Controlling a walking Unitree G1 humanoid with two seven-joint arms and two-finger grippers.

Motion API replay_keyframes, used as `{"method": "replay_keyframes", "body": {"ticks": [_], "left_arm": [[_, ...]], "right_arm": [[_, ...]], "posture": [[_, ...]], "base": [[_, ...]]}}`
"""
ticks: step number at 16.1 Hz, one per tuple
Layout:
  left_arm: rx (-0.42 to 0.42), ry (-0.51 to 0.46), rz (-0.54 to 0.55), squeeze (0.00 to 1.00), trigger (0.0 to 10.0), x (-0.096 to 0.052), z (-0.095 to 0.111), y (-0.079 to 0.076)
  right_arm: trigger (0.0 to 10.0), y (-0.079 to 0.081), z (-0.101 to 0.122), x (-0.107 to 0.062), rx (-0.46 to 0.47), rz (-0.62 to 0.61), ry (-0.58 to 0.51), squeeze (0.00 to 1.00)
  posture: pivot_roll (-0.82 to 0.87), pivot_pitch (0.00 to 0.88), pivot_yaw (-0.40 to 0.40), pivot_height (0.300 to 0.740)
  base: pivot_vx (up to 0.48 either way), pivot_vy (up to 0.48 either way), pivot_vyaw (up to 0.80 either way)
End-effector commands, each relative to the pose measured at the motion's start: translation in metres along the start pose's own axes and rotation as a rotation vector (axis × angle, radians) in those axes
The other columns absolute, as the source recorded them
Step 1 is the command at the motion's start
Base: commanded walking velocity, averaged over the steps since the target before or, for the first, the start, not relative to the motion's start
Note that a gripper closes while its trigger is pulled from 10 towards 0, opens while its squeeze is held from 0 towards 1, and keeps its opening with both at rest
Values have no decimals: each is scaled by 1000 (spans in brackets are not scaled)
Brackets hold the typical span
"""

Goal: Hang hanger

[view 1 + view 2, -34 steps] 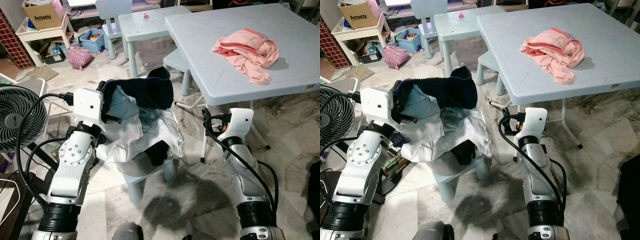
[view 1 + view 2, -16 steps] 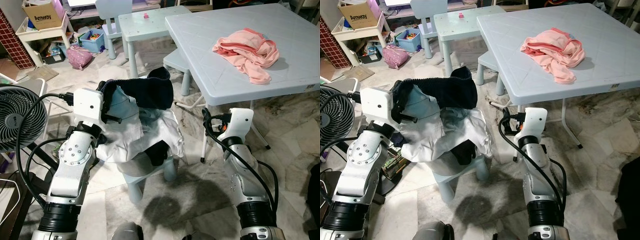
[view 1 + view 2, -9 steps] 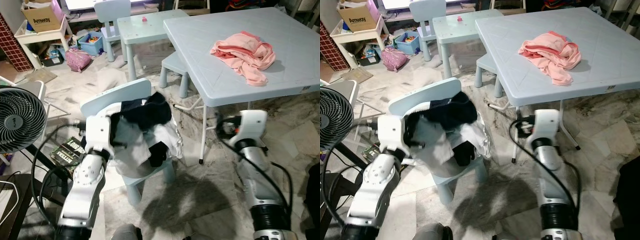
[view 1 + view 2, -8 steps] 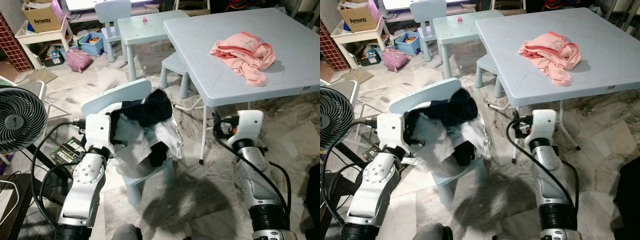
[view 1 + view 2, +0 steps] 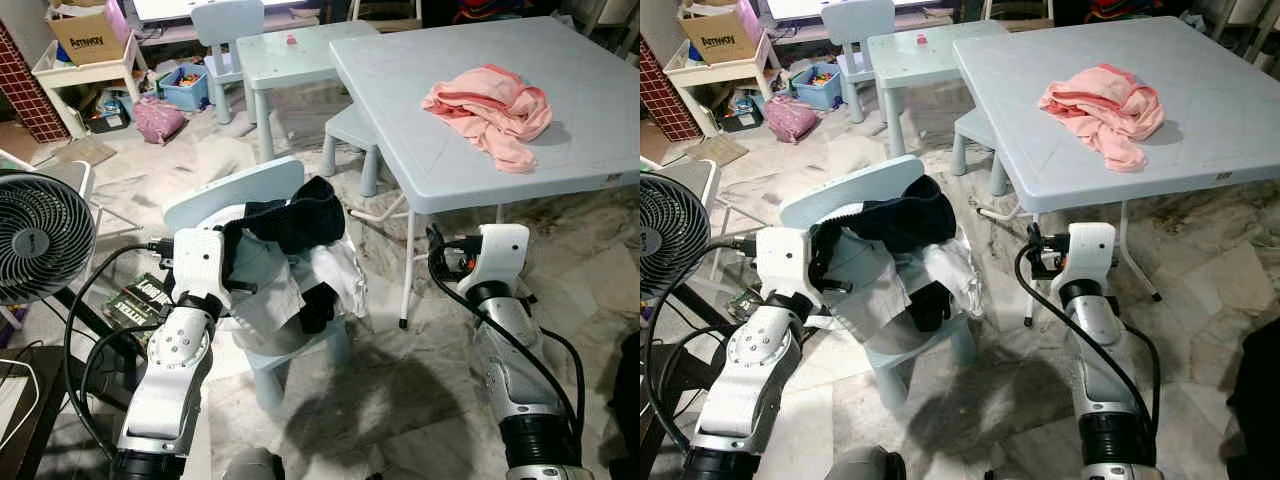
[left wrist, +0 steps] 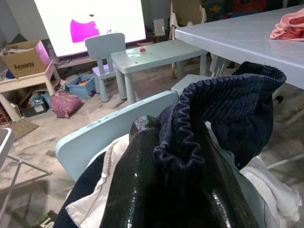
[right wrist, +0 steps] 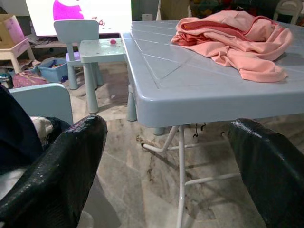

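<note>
A small light blue chair (image 5: 230, 195) stands before me, heaped with white clothes (image 5: 335, 270) and a grey-blue piece (image 5: 265, 285). My left gripper (image 6: 161, 142) is shut on the ribbed hem of a dark navy garment (image 5: 305, 215) and holds it just above the heap, in front of the chair back. The garment drapes over the fingers (image 6: 142, 180). My right gripper (image 7: 166, 156) is open and holds nothing, low beside the front edge of the big table (image 5: 420, 90). No hanger can be made out.
A pink garment (image 5: 490, 105) lies on the big light blue table. A fan (image 5: 40, 235) stands at my left. Behind are a small table (image 5: 290, 50), a stool (image 5: 350, 125), a child's chair and a cardboard box (image 5: 85, 30). Marble floor lies open at front right.
My left arm has come down, lowering the navy garment onto the heap, and the chair back now shows. The view has also shifted. The right gripper stays open.
</note>
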State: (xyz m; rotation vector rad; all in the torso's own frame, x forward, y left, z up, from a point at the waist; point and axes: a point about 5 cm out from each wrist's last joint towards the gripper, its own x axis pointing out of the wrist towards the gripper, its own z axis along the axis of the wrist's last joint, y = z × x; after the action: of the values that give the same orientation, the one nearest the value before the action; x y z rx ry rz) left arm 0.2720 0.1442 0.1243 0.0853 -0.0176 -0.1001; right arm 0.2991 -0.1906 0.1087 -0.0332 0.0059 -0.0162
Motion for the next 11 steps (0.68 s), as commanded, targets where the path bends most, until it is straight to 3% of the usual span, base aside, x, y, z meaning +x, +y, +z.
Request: {"method": "replay_keyframes", "body": {"ticks": [1,4,11], "left_arm": [[10,-44,-5,0,10000,2,11,1],[10,-42,-7,0,10000,2,11,1],[0,-45,-13,0,10000,4,12,-1]], "right_arm": [[10000,1,4,1,2,9,-17,0],[10000,0,4,1,0,8,-18,0],[10000,1,5,2,-6,14,-17,0]], "posture": [[-9,19,39,740],[-9,18,38,740],[-13,18,36,740]], "base": [[0,0,0],[0,0,0],[0,-356,0]]}}
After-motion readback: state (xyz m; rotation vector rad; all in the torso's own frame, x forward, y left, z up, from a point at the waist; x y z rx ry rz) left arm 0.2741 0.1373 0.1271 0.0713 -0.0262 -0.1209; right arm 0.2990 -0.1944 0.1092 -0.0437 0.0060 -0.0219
